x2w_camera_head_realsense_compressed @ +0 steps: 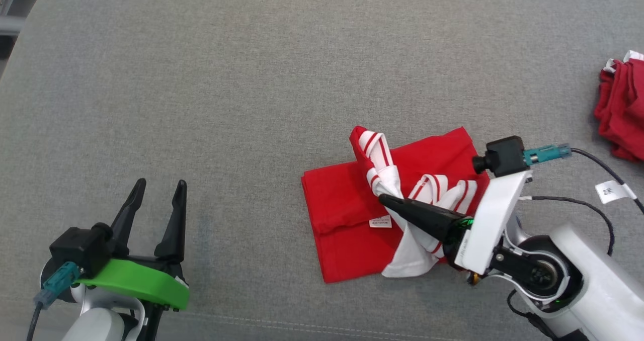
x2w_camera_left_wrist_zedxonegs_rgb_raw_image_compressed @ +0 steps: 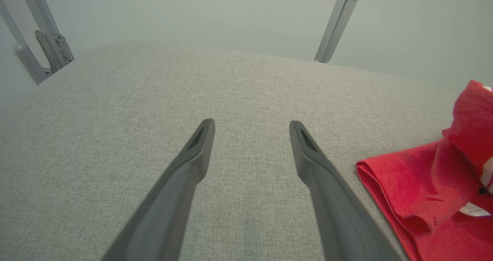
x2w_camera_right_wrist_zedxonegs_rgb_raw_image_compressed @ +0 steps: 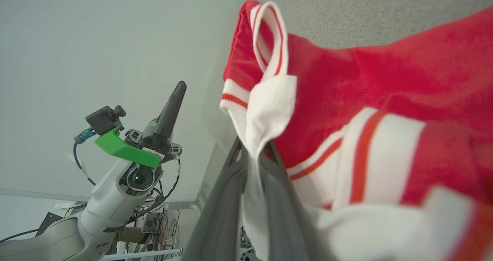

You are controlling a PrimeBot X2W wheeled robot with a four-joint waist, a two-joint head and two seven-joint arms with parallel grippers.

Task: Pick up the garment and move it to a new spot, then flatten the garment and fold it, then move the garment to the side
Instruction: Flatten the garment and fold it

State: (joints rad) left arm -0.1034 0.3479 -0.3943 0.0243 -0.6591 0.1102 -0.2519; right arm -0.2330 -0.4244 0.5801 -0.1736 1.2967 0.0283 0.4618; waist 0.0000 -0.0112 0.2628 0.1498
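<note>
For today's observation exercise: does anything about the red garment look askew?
Yes: the red fabric garment lies mostly flat, but its white, red-striped trim is twisted up, pinched in the jaws of the right gripper.

Left gripper [x2w_camera_head_realsense_compressed: 161, 182]: two long black tapered fingers [x2w_camera_left_wrist_zedxonegs_rgb_raw_image_compressed: 185, 176], matte grey up close, with a narrow slot recessed near each tip. Behind them is a bright green plastic bracket [x2w_camera_head_realsense_compressed: 136, 283] carrying a black cube camera [x2w_camera_head_realsense_compressed: 80, 250], a teal plug [x2w_camera_head_realsense_compressed: 60, 278] and a dark lead [x2w_camera_head_realsense_compressed: 34, 323]. Pale grey rounded forearm [x2w_camera_head_realsense_compressed: 95, 326].

Right gripper [x2w_camera_head_realsense_compressed: 383, 198]: same black cone-like fingers, with a small green light [x2w_camera_head_realsense_compressed: 468, 224] at their base. The white flat bracket [x2w_camera_head_realsense_compressed: 495, 220] carries a second black camera [x2w_camera_head_realsense_compressed: 503, 155], a second teal plug [x2w_camera_head_realsense_compressed: 546, 154], and a black cable [x2w_camera_head_realsense_compressed: 583, 153] with a white printed tag [x2w_camera_head_realsense_compressed: 614, 191]. Round black wrist joint [x2w_camera_head_realsense_compressed: 541, 273], glossy white shell [x2w_camera_head_realsense_compressed: 604, 280].
</note>
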